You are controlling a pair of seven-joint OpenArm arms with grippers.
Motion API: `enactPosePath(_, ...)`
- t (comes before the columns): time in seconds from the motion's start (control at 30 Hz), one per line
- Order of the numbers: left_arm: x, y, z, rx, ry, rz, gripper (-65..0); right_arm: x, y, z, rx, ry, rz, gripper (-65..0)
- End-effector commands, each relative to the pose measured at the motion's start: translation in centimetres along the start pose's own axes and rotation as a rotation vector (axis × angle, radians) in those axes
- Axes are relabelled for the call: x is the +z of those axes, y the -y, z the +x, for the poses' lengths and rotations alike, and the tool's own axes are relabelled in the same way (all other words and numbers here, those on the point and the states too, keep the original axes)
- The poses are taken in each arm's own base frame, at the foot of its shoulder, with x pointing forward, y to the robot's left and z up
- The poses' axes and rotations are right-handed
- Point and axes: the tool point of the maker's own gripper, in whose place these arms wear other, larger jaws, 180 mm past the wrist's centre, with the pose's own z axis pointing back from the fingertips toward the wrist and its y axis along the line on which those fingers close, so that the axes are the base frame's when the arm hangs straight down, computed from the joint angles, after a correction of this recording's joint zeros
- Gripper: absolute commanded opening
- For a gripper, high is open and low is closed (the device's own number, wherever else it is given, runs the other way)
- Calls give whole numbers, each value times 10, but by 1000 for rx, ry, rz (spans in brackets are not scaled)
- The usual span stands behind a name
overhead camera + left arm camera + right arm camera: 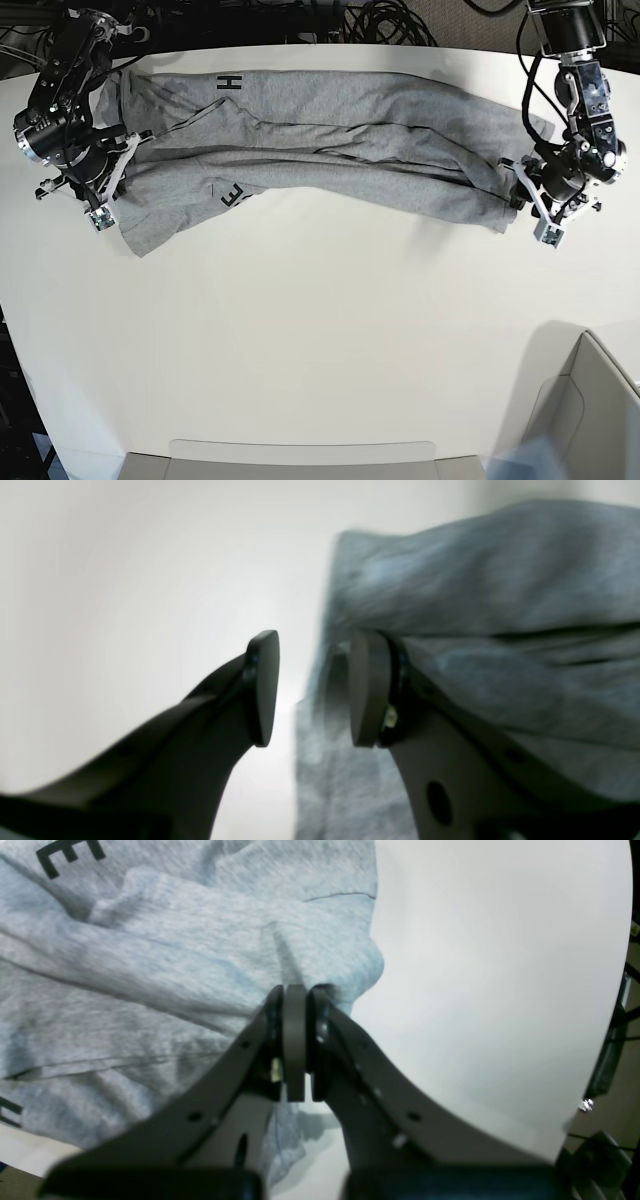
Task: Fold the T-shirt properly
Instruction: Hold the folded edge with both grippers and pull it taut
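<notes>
The left gripper [312, 687] has its jaws apart, nothing between them, right beside the shirt's edge. The right gripper [296, 1040] has its jaws clamped on a fold of the T-shirt [330, 150] at its other end. The shirt lies stretched and rumpled across the far part of the table [320, 330], black letters showing near the right arm's end. A pale bin [590, 420] stands at the table's near corner; I cannot tell what it holds. Cables [390, 20] hang behind the table.
</notes>
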Motion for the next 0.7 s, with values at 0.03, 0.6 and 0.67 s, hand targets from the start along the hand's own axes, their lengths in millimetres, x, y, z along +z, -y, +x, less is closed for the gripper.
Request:
enactPosePath(0.03, 4, -3, 14, 2, 44, 8, -409, 5, 7, 9, 24, 29, -22, -650)
enactPosePath(0.6, -17, -1, 26, 77, 56, -28, -371, 5, 7, 9, 31, 25, -20, -650)
enactPosePath(0.67, -17, -1, 26, 79, 55, -28, -372, 4, 7, 9, 31, 27, -19, -650)
